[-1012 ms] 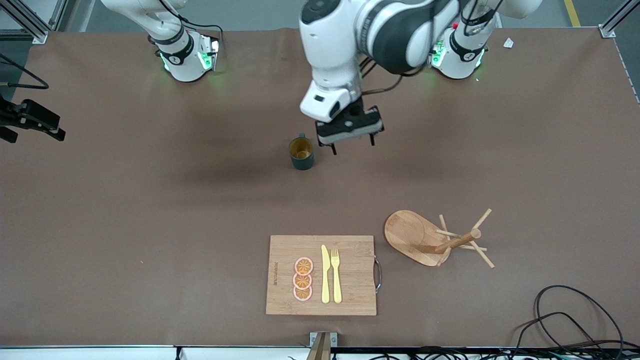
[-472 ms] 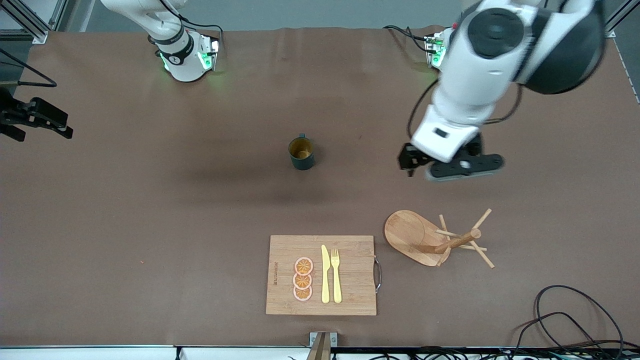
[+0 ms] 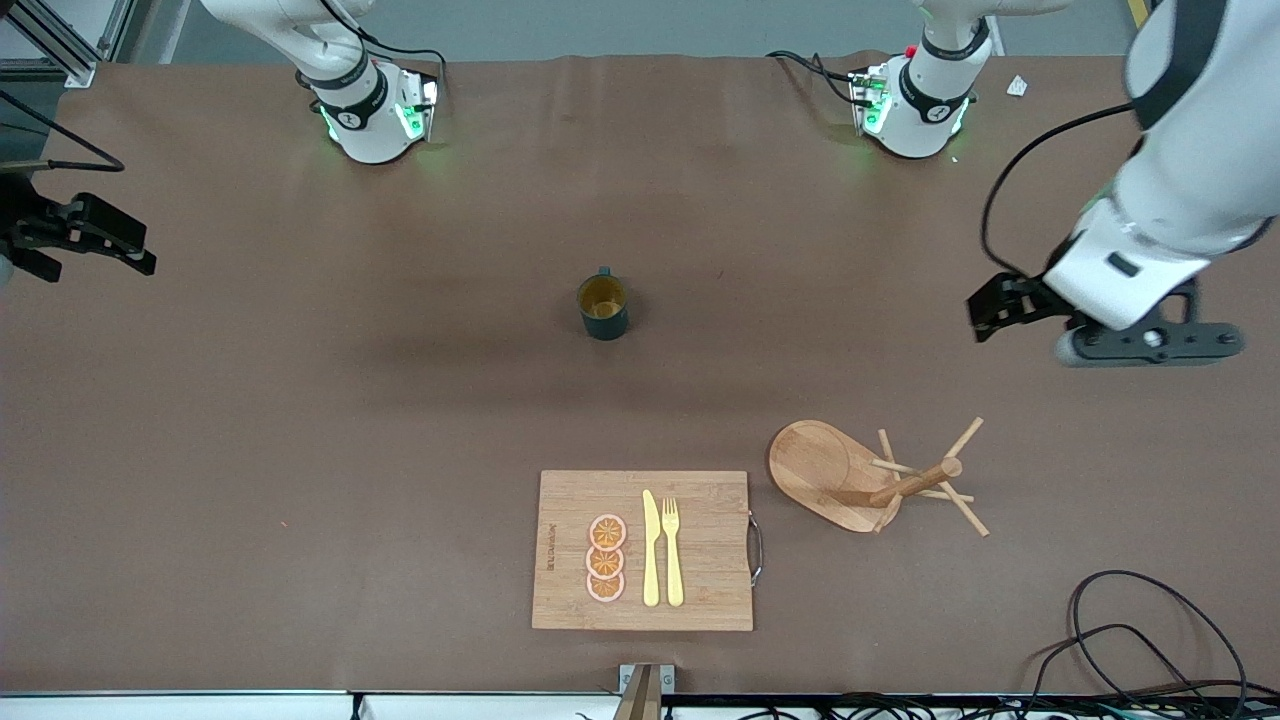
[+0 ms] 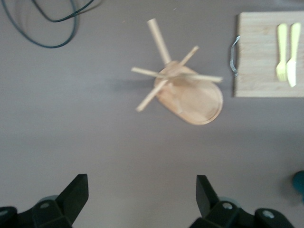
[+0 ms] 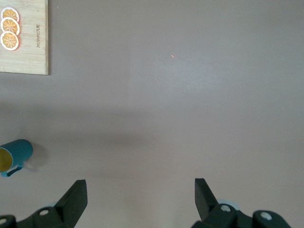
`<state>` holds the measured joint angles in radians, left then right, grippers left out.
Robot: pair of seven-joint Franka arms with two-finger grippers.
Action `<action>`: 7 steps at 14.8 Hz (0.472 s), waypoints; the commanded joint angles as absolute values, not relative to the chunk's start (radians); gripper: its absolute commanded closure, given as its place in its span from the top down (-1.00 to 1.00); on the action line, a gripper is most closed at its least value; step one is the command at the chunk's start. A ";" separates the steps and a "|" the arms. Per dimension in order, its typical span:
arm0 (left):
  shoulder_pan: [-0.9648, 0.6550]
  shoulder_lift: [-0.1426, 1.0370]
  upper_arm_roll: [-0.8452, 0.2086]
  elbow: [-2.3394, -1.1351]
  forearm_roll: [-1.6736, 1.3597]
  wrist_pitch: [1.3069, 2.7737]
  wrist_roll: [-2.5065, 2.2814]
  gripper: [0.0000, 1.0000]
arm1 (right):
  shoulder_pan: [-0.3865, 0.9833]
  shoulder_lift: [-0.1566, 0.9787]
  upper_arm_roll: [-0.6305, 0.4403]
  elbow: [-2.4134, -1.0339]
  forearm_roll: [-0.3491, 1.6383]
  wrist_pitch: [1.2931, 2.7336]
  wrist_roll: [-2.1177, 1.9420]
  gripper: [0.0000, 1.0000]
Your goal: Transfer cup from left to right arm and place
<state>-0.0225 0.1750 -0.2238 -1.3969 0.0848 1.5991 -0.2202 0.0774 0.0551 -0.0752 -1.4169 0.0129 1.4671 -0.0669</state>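
Observation:
The cup (image 3: 603, 305), a small dark teal mug with a yellowish-tan inside, stands upright on the brown table near its middle, with nothing holding it. My left gripper (image 3: 1150, 347) is open and empty, up in the air over bare table at the left arm's end, well away from the cup. In the left wrist view its fingers (image 4: 76, 192) stand wide apart, and the cup's edge (image 4: 299, 181) just shows. My right gripper (image 3: 85, 250) is open and empty over the right arm's end of the table. The right wrist view shows the cup (image 5: 15, 155) off to one side.
A wooden cutting board (image 3: 642, 550) with orange slices, a yellow knife and a yellow fork lies nearer to the front camera than the cup. A wooden mug tree (image 3: 870, 478) stands upright beside the board, toward the left arm's end. Black cables (image 3: 1140, 630) lie at the table's corner.
My left arm has swung from beside the cup out to the left arm's end of the table, gripper open and empty. The right gripper shifted slightly. The cup has not moved.

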 commanded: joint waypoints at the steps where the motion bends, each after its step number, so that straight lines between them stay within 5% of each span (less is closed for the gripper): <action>1: -0.028 0.101 -0.155 -1.417 0.046 1.530 -0.126 1.00 | 0.087 0.034 -0.075 -1.439 0.021 1.463 -0.058 1.00; 7: -0.057 0.025 -0.019 -1.425 0.028 1.477 0.023 1.00 | 0.143 0.029 -0.074 -1.446 0.020 1.453 0.038 1.00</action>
